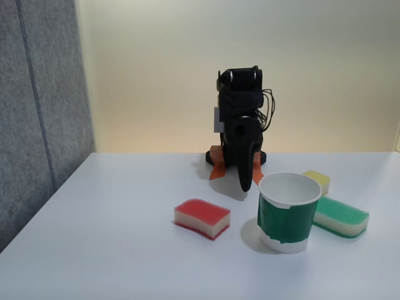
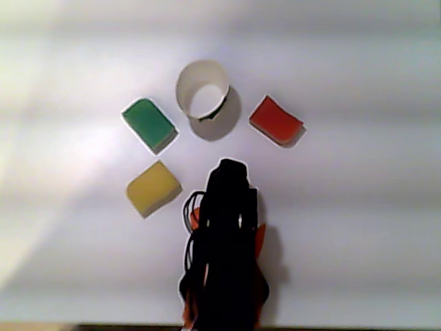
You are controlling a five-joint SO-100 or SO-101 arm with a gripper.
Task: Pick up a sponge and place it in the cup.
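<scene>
The sponge (image 1: 202, 217) with a red top and cream foam lies flat on the white table, left of the cup in the fixed view. In the other view the sponge (image 2: 275, 120) lies right of the cup. The cup (image 1: 287, 215) is white with a dark green band, upright and empty; its mouth faces the camera in the other view (image 2: 189, 79). My gripper (image 1: 245, 186) hangs tip-down from the folded black arm, behind the cup and sponge and apart from both. Its jaws look shut on nothing. From above the gripper (image 2: 231, 165) points at the gap just below the cup.
A long green-topped sponge (image 1: 340, 215) (image 2: 149, 124) lies beside the cup, with a small yellow sponge (image 1: 319, 181) (image 2: 153, 187) behind it. A grey panel (image 1: 37, 112) stands along the table's left edge. The arm's base with orange parts (image 1: 219, 169) sits mid-table at the back.
</scene>
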